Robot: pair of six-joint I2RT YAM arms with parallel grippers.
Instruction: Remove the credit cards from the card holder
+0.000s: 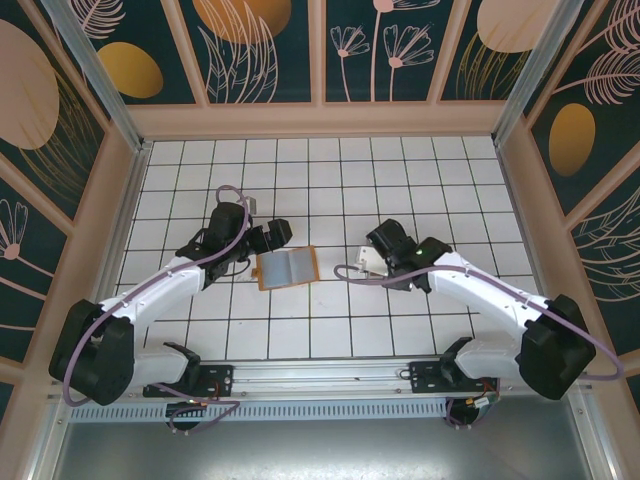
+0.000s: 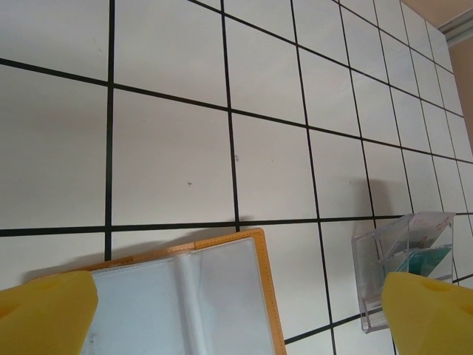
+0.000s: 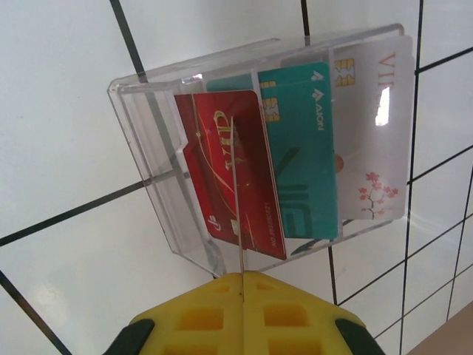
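Note:
The tan-orange card holder [image 1: 287,268] lies open on the tiled table, its grey-blue inside and clear pockets facing up [image 2: 185,303]. My left gripper [image 1: 272,236] hovers over its far-left edge, open, with one yellow fingertip [image 2: 44,310] on each side of the holder. My right gripper [image 3: 242,285] is shut on a thin credit card [image 3: 236,192] seen edge-on, held over a clear plastic box [image 3: 148,148]. In the box lie a red card [image 3: 214,170], a teal card [image 3: 303,163] and a white card [image 3: 369,126].
The clear box [image 1: 368,262] sits about one tile right of the holder and appears at the right edge of the left wrist view [image 2: 403,259]. White tiles with black grid lines cover the table [image 1: 320,180]. Patterned walls [image 1: 320,60] enclose the back and sides.

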